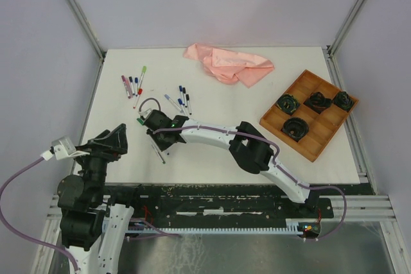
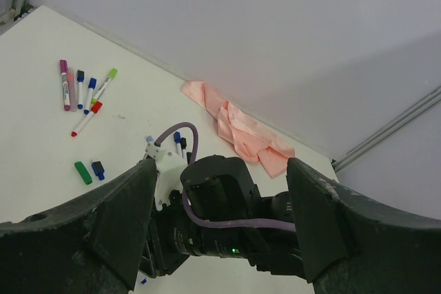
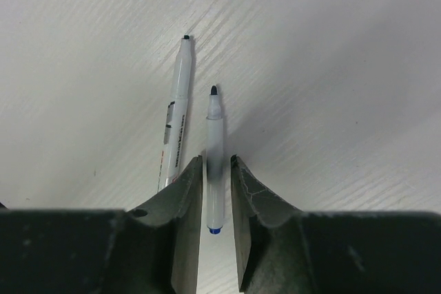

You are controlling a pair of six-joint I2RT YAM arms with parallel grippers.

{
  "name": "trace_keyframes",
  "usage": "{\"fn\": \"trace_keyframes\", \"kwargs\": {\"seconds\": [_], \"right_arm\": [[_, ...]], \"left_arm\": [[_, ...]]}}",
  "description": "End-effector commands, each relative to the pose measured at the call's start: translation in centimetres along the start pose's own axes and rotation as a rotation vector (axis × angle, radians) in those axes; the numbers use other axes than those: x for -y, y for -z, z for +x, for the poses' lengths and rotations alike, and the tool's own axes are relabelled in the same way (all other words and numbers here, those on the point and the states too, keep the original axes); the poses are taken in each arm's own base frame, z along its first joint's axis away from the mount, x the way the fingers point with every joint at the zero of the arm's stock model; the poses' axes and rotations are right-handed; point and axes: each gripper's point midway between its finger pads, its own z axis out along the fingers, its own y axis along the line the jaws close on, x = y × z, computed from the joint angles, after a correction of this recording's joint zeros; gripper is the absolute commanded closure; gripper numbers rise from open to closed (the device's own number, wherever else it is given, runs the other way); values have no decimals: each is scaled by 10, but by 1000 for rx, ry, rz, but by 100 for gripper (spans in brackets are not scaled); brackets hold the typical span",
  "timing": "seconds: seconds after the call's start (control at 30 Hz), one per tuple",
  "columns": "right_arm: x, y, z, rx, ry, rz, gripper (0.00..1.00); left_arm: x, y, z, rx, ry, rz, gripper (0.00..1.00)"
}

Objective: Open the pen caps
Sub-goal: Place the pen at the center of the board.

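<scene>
The right claw (image 3: pixel 217 163) sits low over the counter (image 3: pixel 331 67) with its jaws a little apart on either side of an uncapped pen (image 3: pixel 215 135). They do not seem to pinch the barrel, which looks to be lying flat, tip pointing away from the claw. A second bare pen (image 3: pixel 178 101) lies just left of it, running back beside the left finger. The step in hand looks like setting this opened pen down. To do it well, spread the jaws a touch more and evenly, then lift straight up. A sideways drift could roll the barrel into its neighbour or drag it along on a finger. Two loose pen caps, a green cap (image 2: pixel 83 172) and a navy cap (image 2: pixel 98 169), rest near the right claw's left side. The other pen caps (image 2: pixel 91 82) in sight are on capped pens (image 1: pixel 133 83) farther out and to its left, with a few more beyond and to its right. Those are the likely next targets. The left claw (image 1: pixel 110 140) hangs above the counter behind and left of the right one, jaws wide apart and holding nothing.
</scene>
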Motion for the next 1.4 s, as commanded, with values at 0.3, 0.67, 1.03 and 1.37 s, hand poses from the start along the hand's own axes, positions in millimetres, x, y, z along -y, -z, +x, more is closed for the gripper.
{"fn": "trace_keyframes", "kwargs": {"seconds": [0.3, 0.67, 1.03, 1.37], "right_arm": [[-18, 22, -24, 15, -8, -86, 69], [-1, 48, -60, 75, 0, -116, 68], [56, 62, -91, 138, 345, -224, 45], [113, 36, -125, 206, 389, -60, 37]], "left_arm": [[2, 4, -4, 20, -8, 14, 18], [3, 5, -3, 18, 4, 22, 18], [-1, 3, 7, -7, 9, 16, 18], [-3, 1, 15, -26, 20, 16, 18]]}}
